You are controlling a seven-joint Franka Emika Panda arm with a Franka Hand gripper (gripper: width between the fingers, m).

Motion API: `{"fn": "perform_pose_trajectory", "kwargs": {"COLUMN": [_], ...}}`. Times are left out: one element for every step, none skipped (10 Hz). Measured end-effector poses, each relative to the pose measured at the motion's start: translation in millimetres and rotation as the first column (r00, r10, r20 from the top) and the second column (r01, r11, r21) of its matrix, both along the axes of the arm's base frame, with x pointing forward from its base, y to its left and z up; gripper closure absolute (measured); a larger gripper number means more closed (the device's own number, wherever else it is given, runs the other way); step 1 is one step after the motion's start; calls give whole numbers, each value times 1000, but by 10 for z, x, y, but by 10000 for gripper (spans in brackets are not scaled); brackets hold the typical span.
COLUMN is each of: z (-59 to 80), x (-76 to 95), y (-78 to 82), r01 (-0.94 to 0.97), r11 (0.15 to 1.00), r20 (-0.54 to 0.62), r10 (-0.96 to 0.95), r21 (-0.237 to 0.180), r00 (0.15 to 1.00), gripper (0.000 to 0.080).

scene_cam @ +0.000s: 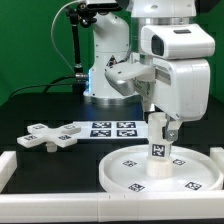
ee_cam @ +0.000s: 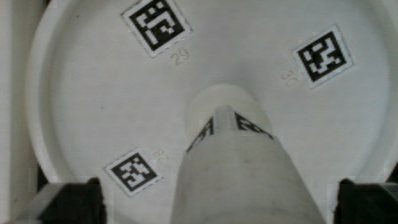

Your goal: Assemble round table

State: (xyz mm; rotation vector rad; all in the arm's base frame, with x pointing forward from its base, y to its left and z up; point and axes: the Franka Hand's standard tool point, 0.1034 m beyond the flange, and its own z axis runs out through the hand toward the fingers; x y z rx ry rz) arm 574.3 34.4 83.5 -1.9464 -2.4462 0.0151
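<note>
The white cylinder leg [scene_cam: 158, 150] stands upright in the centre socket of the large rimmed disc [scene_cam: 112, 172] at the exterior view's lower right. My gripper [scene_cam: 160, 130] is straight above, its fingers on either side of the leg's top. In the wrist view the leg [ee_cam: 240, 150] runs down to the disc [ee_cam: 98, 90]. The dark fingertips [ee_cam: 75, 202] stand wide of the leg with a gap on each side, so my gripper [ee_cam: 217, 208] is open. The cross-shaped foot [scene_cam: 50, 135] lies flat on the table at the exterior view's left.
The marker board [scene_cam: 112, 128] lies between the foot and the disc. A white raised border [scene_cam: 8, 165] runs along the front and left of the black table. The arm's base [scene_cam: 105, 60] stands behind.
</note>
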Motion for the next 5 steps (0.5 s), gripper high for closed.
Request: {"fn": "perform_pose_trajectory", "kwargs": {"z": [0, 0, -11, -13, -14], "x": [0, 0, -28, -34, -35], "y": [9, 10, -4, -16, -20], "r01": [15, 21, 22, 25, 29], "r11": [1000, 1000, 1000, 1000, 1000], "r20": [0, 0, -13, -16, -17], "r10": [-15, -21, -22, -25, -30], "r21": [0, 0, -2, -2, -2], "r00": [1000, 1000, 1000, 1000, 999], "gripper": [150, 250, 387, 387, 387]}}
